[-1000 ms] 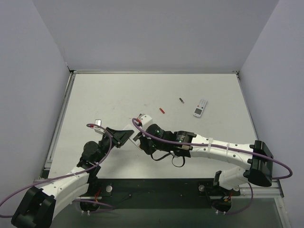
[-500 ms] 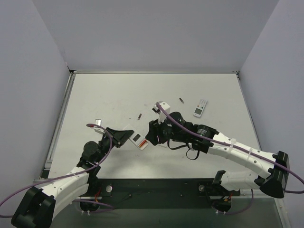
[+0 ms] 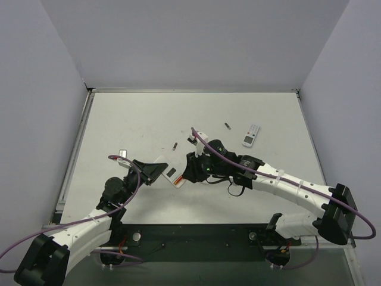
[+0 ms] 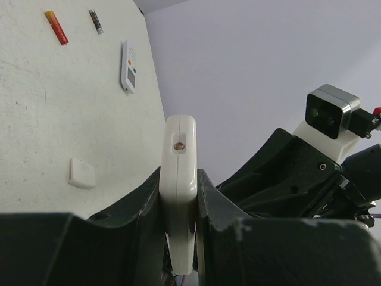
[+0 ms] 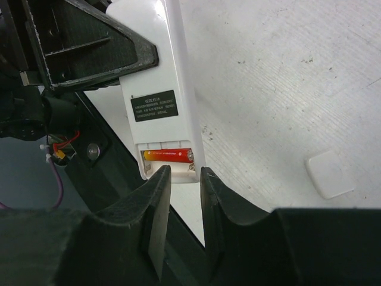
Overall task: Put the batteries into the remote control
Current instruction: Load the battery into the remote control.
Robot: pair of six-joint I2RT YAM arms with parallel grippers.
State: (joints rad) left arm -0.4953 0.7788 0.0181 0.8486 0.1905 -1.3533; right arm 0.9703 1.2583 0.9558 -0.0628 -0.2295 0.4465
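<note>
Remote control (image 5: 175,68): smooth glossy white plastic. Battery (image 5: 168,155): shiny red wrap. Table (image 5: 286,77): matt, rough.

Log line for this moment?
left gripper: shut on remote control | right gripper: slightly open at compartment | seated battery: in compartment | loose battery: on table

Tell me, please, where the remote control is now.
The remote control sits left of centre on the top view, clamped in the left gripper, with the right gripper at its open battery end.
</note>
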